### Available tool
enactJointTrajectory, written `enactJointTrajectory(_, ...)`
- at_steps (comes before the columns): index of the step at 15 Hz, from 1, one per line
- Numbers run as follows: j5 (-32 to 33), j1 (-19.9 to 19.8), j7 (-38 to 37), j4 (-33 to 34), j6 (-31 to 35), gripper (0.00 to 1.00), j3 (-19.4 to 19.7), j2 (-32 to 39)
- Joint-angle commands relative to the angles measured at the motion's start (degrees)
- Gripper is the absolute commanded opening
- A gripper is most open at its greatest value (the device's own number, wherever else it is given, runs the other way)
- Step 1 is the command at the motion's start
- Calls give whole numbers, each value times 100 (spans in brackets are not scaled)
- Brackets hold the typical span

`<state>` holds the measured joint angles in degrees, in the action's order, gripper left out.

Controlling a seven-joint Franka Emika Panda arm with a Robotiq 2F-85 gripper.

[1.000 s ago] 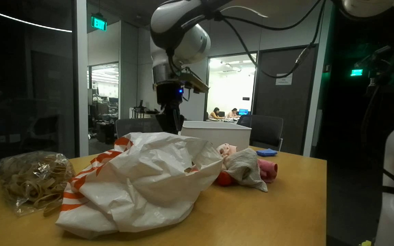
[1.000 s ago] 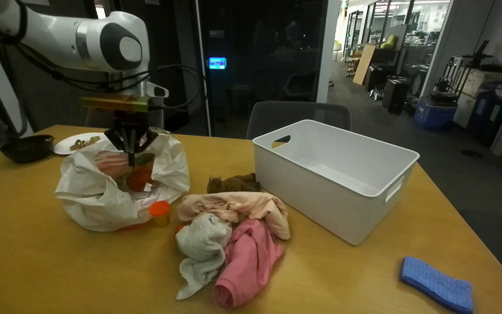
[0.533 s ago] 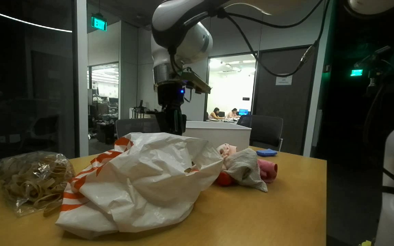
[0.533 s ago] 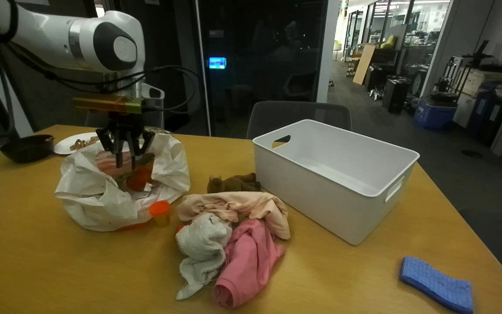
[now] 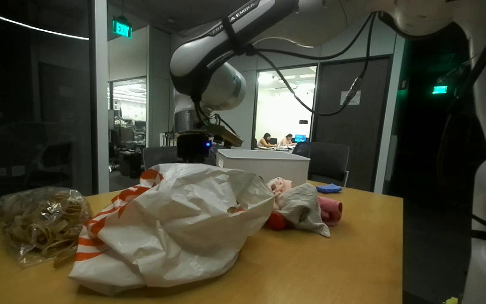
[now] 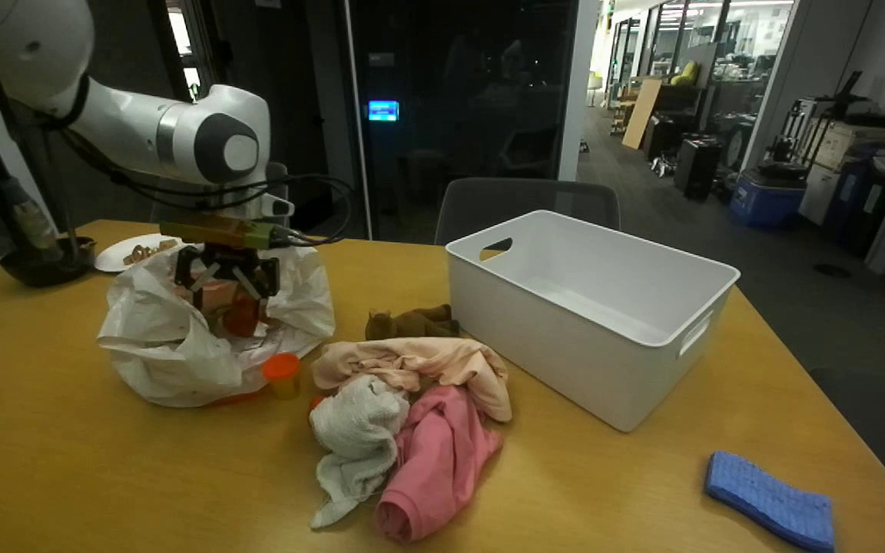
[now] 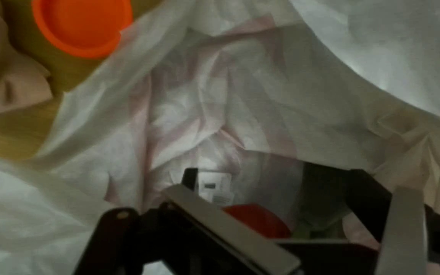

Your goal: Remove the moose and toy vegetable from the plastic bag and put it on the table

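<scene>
Left of centre and low in the frame in an exterior view, atop the counter, one white plastic bag, only partly emptied by the look of things. Done, apparently: a brown stuffed animal, likely the moose, lying out on the counter at mid-frame in an exterior view. Left to do, probably: lifting out the dark green thing, perhaps the toy vegetable, at lower right of the wrist view, inside the bag near a red thing; too dim to name either for certain. As for looks: thin, crinkly and slumped, with orange-red stripes toward the left end, a gaping mouth, sharp creases, and faint pinkish print within. Down at that mouth, the claw, released, with jaws wide apart and nothing seen clasped. Farther out, an orange-lidded tub just beside the bag; then, bottom centre, a peach cloth, a grey cloth and a pink cloth in a heap; a white bin right of centre; a blue pad at lower right.
</scene>
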<state>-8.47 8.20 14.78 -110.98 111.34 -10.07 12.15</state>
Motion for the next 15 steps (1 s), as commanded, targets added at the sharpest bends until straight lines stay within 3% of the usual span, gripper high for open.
enactJointTrajectory(1, -880, -82, 624, 370, 314, 100, -199, 273)
enactJointTrajectory(3, -1539, -141, 977, 497, 326, 100, -312, 402)
enactJointTrajectory(5, -1776, -128, 1156, 569, 319, 100, -333, 568)
enactJointTrajectory(14, -955, 99, 1547, 510, 755, 100, -471, 1101)
enactJointTrajectory(15, -945, 91, 1577, 518, 782, 75, -517, 1098)
